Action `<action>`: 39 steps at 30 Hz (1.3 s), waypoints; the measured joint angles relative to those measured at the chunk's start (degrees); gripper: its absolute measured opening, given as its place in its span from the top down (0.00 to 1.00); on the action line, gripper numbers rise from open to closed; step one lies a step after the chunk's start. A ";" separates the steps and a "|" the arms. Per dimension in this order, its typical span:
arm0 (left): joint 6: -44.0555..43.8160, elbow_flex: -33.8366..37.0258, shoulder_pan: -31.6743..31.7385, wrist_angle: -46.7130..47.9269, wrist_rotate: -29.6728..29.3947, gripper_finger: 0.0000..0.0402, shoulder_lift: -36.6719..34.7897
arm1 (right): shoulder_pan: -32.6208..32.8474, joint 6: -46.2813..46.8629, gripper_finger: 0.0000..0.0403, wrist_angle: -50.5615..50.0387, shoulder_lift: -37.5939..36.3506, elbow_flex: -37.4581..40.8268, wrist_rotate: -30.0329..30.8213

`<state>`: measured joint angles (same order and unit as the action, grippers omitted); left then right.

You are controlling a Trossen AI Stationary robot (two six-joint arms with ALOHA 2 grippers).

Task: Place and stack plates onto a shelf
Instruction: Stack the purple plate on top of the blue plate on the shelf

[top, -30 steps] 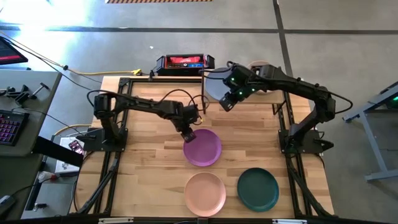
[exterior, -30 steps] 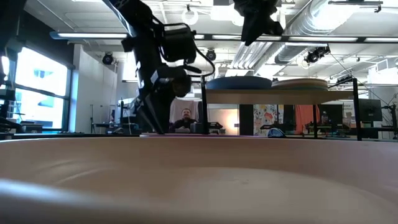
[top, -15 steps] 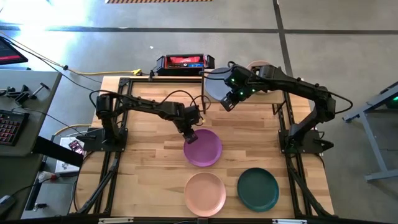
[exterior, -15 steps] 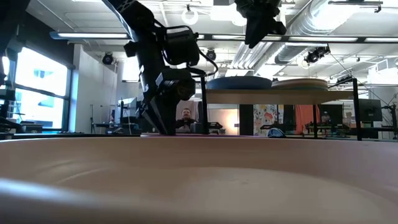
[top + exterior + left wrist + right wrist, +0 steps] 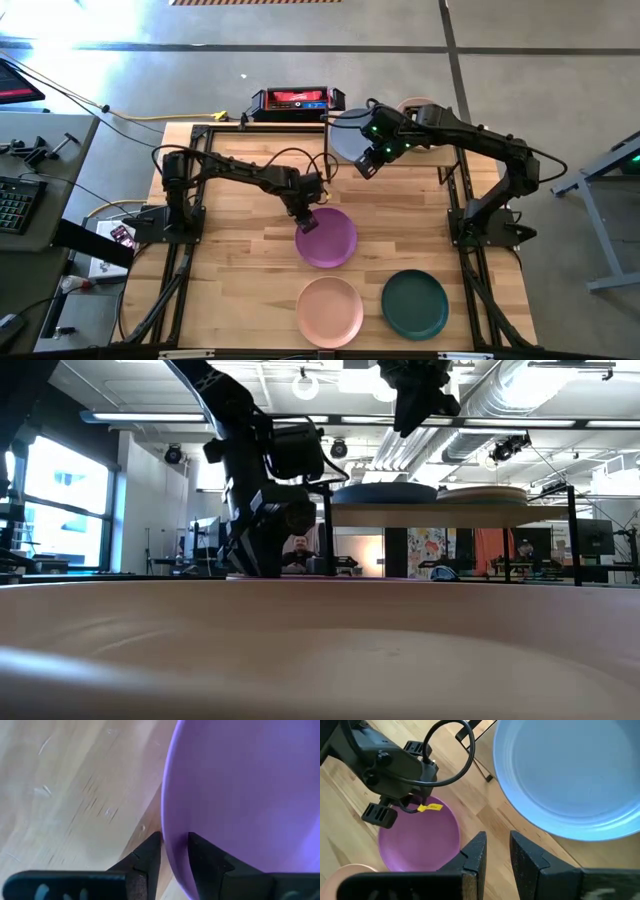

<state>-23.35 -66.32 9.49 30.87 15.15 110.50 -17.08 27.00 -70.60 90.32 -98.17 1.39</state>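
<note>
The purple plate [image 5: 330, 240] lies flat on the table near its middle. My left gripper [image 5: 305, 216] is at its far-left rim and closing on it. The blue plate [image 5: 347, 135] rests on the shelf [image 5: 450, 514], with an orange plate [image 5: 490, 493] beside it. My right gripper [image 5: 367, 168] hovers just off the near side of the blue plate [image 5: 570, 775], fingers slightly apart and holding nothing. The peach plate [image 5: 330, 311] and the dark teal plate [image 5: 414, 304] lie near the table's near edge. My left gripper [image 5: 174, 847] straddles the purple plate's rim [image 5: 170, 827] at its far-left side. One finger [image 5: 202, 855] is over the plate's inside, the other [image 5: 147, 852] outside on the table side. The fingers come from above, slanting down from the left. The plate lies on the table.
A red-and-black box [image 5: 295, 100] sits past the table's far edge. The shelf's thin black leg [image 5: 328, 165] stands just beyond the purple plate. Bare wood shows on the table's left half. The peach plate's rim [image 5: 320, 650] fills the low view's foreground. A person [image 5: 297, 550] sits far behind.
My left gripper has edged a little toward the table's right and down onto the purple plate's far-left rim, and its wrist has turned somewhat. The plate has stayed flat on the table.
</note>
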 joint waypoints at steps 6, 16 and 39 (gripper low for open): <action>0.42 0.28 -0.02 -1.19 -0.34 0.88 -0.69 | 0.00 0.00 0.84 -0.10 0.00 0.00 -0.02; 1.98 0.26 -0.02 -1.10 0.39 0.98 -3.17 | 0.00 -0.17 0.84 -0.14 0.00 0.00 -0.04; 3.34 0.28 7.56 -0.59 -16.51 0.99 -27.81 | -0.17 -13.09 0.84 9.79 0.00 0.00 5.64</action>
<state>-20.01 -66.04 17.05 30.28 -1.36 82.68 -17.26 13.92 -60.81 90.32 -98.17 7.03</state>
